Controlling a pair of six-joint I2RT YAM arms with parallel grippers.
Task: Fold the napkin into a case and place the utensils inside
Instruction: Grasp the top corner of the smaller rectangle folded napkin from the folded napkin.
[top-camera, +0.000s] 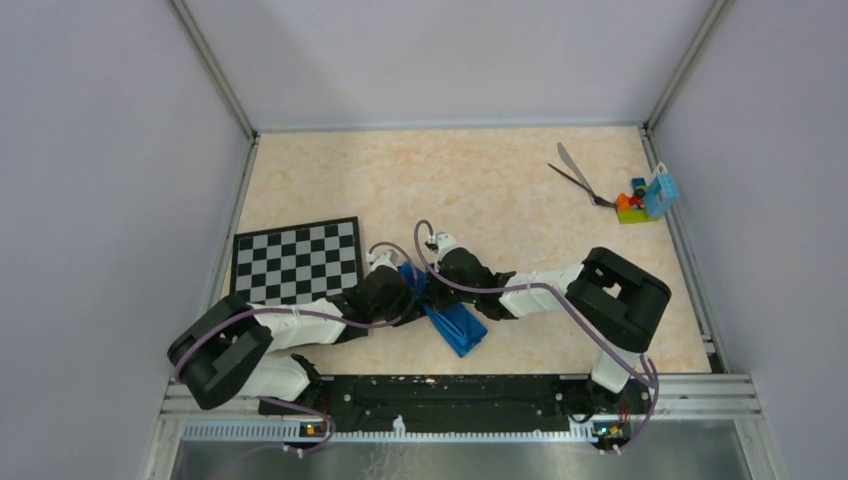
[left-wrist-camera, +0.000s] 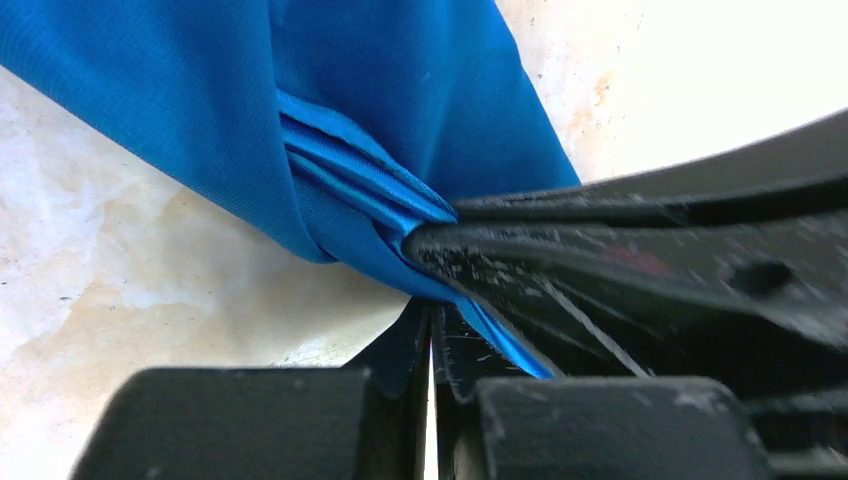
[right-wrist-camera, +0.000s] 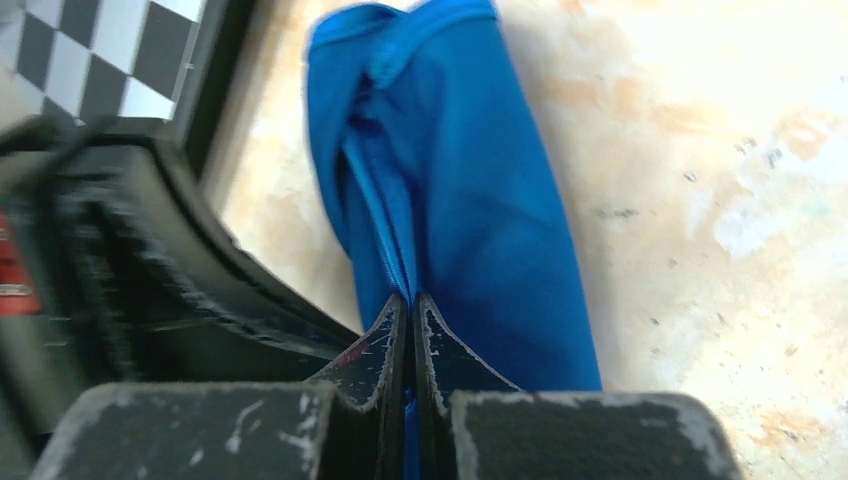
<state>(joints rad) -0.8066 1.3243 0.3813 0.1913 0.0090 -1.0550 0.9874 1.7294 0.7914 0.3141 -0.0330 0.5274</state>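
The left claw (left-wrist-camera: 432, 310) and right claw (right-wrist-camera: 410, 305) each clamp the folded napkin (top-camera: 458, 325), low centre of frame. Uneven pulls could slip it free, undoing the fold; utensils (top-camera: 578, 178) lie upper right.

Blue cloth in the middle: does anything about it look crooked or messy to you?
Slightly. The napkin lies slanted across the table and is bunched into pleats where the left gripper and right gripper pinch it close together. The utensils lie apart from it in the far right corner. Nothing looks spilled or damaged.

napkin (top-camera: 458, 327) right of chessboard (top-camera: 298, 261), utensils (top-camera: 589, 192) far right
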